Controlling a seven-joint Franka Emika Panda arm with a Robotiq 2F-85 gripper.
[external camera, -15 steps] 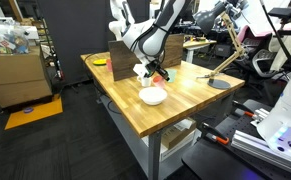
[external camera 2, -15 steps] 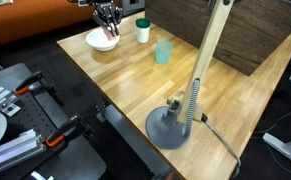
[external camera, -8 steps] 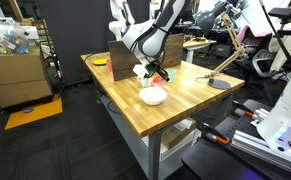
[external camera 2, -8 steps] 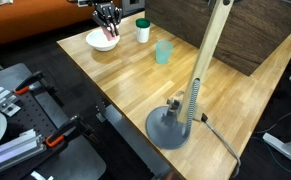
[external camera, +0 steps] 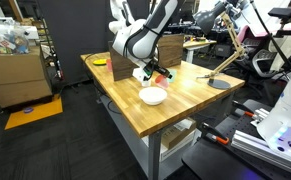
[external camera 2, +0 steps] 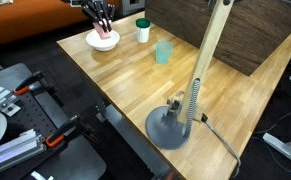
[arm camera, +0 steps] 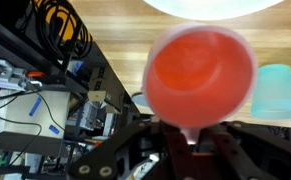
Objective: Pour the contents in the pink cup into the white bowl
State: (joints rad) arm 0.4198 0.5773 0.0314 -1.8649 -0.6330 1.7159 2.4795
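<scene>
Low in the wrist view, the hand point(arm camera: 191, 142) is clamped on the pink cup point(arm camera: 201, 72), jaws closed on a thin part of it. The cup is tipped so that its mouth faces the camera and fills the middle of the frame; it is blurred, and its inside reads red-orange. Along the top edge of that frame lies the white bowl point(arm camera: 210, 5), just above the cup's rim. At the right edge the light blue cup point(arm camera: 279, 90) stands close beside it.

In an exterior view the hand point(external camera: 151, 70) holds the pink cup point(external camera: 159, 73) in the air, above the white bowl point(external camera: 146, 97), which rests near the frame's centre on the wooden tabletop point(external camera: 190, 95).

In an exterior view the hand point(external camera 2: 102, 12) hangs at the top edge over the bowl point(external camera 2: 92, 41) in the upper left. A pink patch shows over the bowl's inside; whether that is the cup or something in the bowl cannot be told. Right of the bowl stands the white container with a green lid point(external camera 2: 142, 30), and further right and lower the light blue cup point(external camera 2: 163, 52). Toward the lower middle of the tabletop point(external camera 2: 115, 90) sits a lamp base point(external camera 2: 175, 126)
</scene>
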